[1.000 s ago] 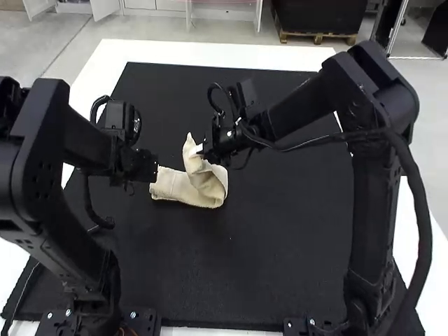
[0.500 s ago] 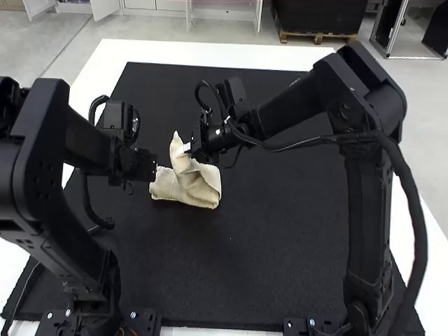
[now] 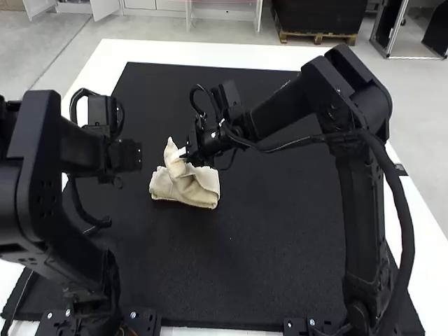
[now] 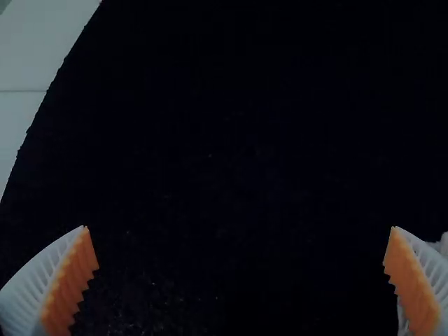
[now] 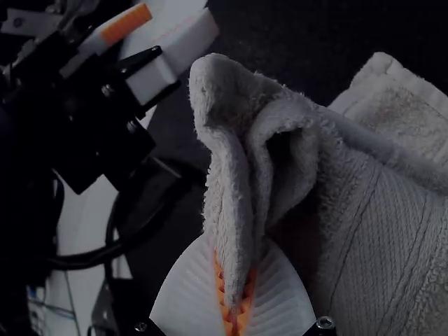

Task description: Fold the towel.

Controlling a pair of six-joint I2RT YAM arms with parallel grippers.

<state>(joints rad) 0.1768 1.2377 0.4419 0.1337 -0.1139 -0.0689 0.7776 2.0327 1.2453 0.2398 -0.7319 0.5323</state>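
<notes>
So the right gripper point(image 5: 234, 280) is pinching a raised bit of towel point(image 3: 199, 187), I'd guess to lay it over the rest, which sits on the black mat point(image 3: 280, 238). Left gripper's point(image 4: 239, 227) wide open beside the towel, probably giving it room. One towel, one mat, two grippers.

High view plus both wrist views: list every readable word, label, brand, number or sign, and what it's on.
Readable text: none, so nothing to quote.
Right arm: small pale spots near the right hand, too small to tell whether they are print.
Towel: ribbed woven band, no lettering on the parts in sight.
Black mat: no print that I can make out.
</notes>
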